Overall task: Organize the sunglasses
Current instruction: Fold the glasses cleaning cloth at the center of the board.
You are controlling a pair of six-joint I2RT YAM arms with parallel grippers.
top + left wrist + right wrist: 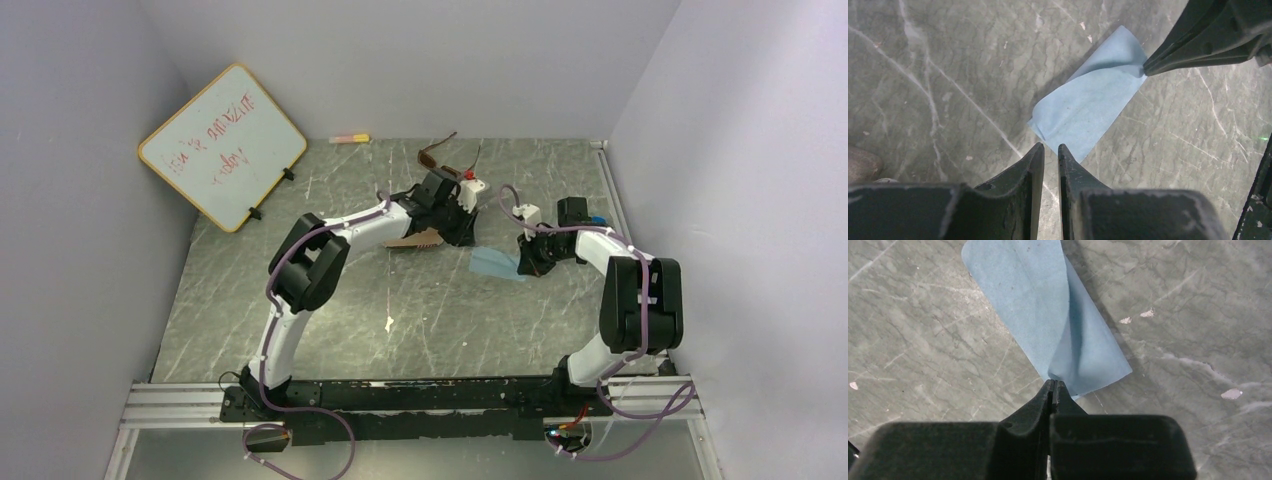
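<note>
A brown-framed pair of sunglasses [436, 154] lies near the back wall, beyond both arms. A light blue cloth [495, 265] lies flat mid-table. My right gripper [1053, 385] is shut on the cloth's [1048, 325] near edge, and the cloth puckers up at the pinch. In the left wrist view the right gripper's fingers [1168, 57] hold the cloth's [1088, 105] far corner. My left gripper [1050, 147] hovers just short of the cloth's opposite corner, its jaws a narrow gap apart with nothing between them. In the top view the left gripper [468, 238] is at the cloth's left end.
A brown case [415, 240] lies beside the left wrist, and its edge [860, 162] shows in the left wrist view. A whiteboard [222, 147] leans at the back left. A pink and yellow marker [350, 138] lies by the back wall.
</note>
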